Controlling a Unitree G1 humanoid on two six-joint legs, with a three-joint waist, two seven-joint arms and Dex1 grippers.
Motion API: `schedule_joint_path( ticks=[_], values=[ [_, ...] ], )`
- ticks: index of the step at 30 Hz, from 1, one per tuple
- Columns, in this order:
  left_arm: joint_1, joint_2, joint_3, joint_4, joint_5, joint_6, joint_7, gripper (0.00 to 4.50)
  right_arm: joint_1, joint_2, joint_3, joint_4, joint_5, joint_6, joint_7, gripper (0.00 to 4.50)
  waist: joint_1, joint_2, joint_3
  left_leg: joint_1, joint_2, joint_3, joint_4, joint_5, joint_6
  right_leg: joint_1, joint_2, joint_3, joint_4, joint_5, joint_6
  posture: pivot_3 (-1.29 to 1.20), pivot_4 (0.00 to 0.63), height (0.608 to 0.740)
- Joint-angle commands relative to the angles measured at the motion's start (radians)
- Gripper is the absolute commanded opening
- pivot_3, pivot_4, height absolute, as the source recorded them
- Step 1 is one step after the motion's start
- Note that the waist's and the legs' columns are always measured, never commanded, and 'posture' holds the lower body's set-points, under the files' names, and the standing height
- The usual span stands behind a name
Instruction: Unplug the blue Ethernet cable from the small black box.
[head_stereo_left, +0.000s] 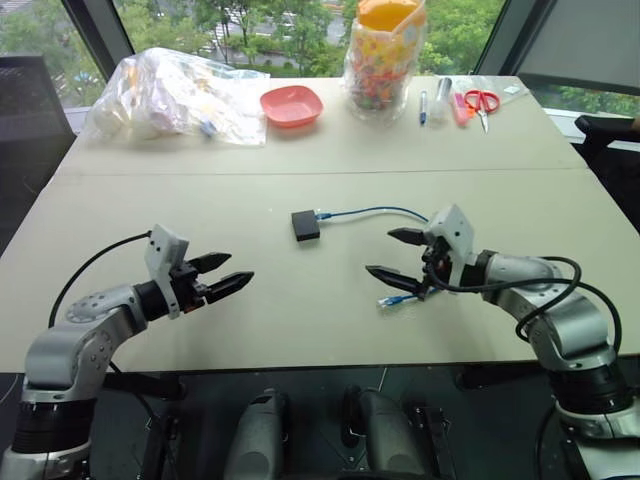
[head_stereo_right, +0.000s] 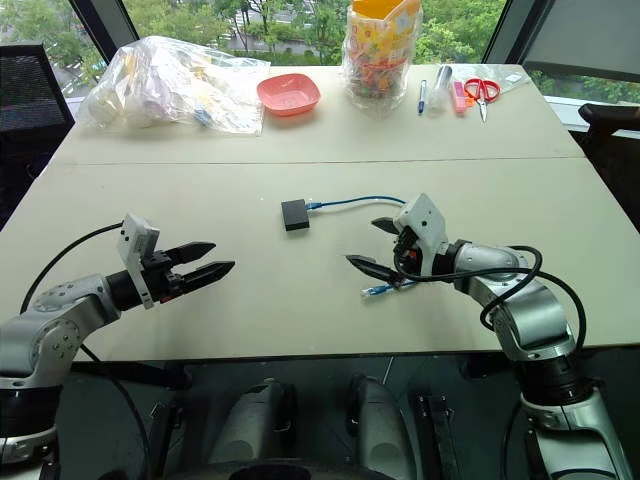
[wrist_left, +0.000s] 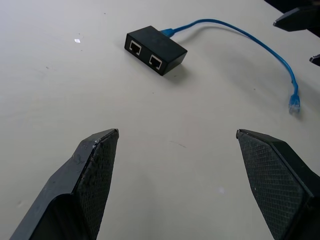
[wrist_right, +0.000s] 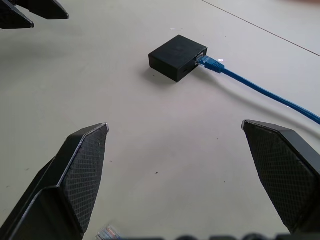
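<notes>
Near the tabletop's (head_stereo_left: 300, 330) middle, the small black box (head_stereo_left: 306, 224) keeps the blue Ethernet cable (head_stereo_left: 375, 211) plugged in, while left gripper (head_stereo_left: 222, 275) and right gripper (head_stereo_left: 396, 256) hover released, so approach seems underway: one should pin the box, the other pinch the plug.

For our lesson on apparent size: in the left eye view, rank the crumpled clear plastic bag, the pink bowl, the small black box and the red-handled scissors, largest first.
1. Crumpled clear plastic bag
2. Pink bowl
3. Red-handled scissors and small black box: they look alike in size, and the box lies nearer the camera, so I leave them unranked.
</notes>
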Motion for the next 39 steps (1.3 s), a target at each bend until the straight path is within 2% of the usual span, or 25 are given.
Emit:
schedule_joint_path(
  ticks=[1,13,16,21,26,31,35,38,39],
  values=[
    [-0.004,0.004,0.005,-0.019,0.004,-0.021,0.0,3.92,-0.005,0.005,-0.009,-0.022,-0.001,-0.021,0.001,4.5,0.0,0.0,0.0,0.0,0.0,0.0,0.0,0.0,0.0,0.0,0.0,0.0,0.0,0.0,0.0,0.0,0.15,0.74],
    [-0.044,0.002,-0.009,0.013,0.031,-0.039,-0.002,3.92,-0.028,0.032,0.001,0.007,-0.025,-0.041,-0.001,4.5,0.0,0.0,0.0,0.0,0.0,0.0,0.0,0.0,0.0,0.0,0.0,0.0,0.0,0.0,0.0,0.0,0.15,0.74],
    [-0.085,0.033,-0.026,0.064,0.074,-0.079,-0.03,3.92,-0.083,0.045,0.047,0.083,-0.071,-0.097,0.024,4.5,-0.001,0.0,0.0,0.0,0.0,0.0,0.0,0.0,0.0,0.0,0.0,0.0,0.0,0.0,0.0,0.0,0.15,0.74],
    [-0.179,0.065,0.002,0.172,0.03,-0.05,-0.093,3.92,-0.29,0.13,0.142,0.389,-0.171,-0.233,0.082,4.5,-0.007,0.0,0.0,0.001,0.0,0.001,0.0,0.0,0.0,0.0,0.001,0.0,0.001,0.0,0.0,0.0,0.15,0.74],
    [-0.136,0.102,0.004,0.111,0.003,-0.019,-0.142,3.92,-0.531,0.252,0.171,0.829,-0.258,-0.435,0.116,4.5,-0.025,0.0,0.0,0.001,-0.001,0.003,-0.001,0.001,0.0,-0.001,0.001,0.001,0.002,0.001,0.001,0.0,0.15,0.74],
    [-0.092,0.114,0.07,0.016,-0.084,0.059,-0.132,3.92,-0.763,0.369,0.191,1.297,-0.37,-0.646,0.103,4.5,-0.031,0.0,0.0,0.001,-0.002,0.004,-0.001,0.001,0.0,-0.001,0.001,0.001,0.003,0.003,0.004,0.0,0.15,0.74],
    [-0.003,0.142,0.128,-0.1,-0.15,0.115,-0.127,3.92,-0.856,0.445,0.205,1.517,-0.456,-0.704,0.081,4.5,-0.032,0.0,0.0,0.001,-0.001,0.003,-0.001,0.001,0.0,-0.001,0.001,0.001,0.004,0.003,0.003,0.0,0.15,0.74],
    [0.059,0.142,0.163,-0.165,-0.186,0.139,-0.097,3.92,-0.885,0.501,0.234,1.597,-0.535,-0.702,0.053,4.5,-0.034,0.0,0.0,0.003,0.0,0.003,-0.002,0.001,0.0,-0.001,0.001,0.003,0.005,0.003,0.003,0.0,0.15,0.74],
    [0.069,0.138,0.171,-0.174,-0.189,0.142,-0.08,3.95,-0.888,0.508,0.259,1.613,-0.575,-0.703,0.043,4.24,-0.033,0.0,0.0,0.004,0.0,0.003,-0.002,0.001,0.0,0.0,0.001,0.003,0.005,0.003,0.003,0.0,0.15,0.74]
  ],
)
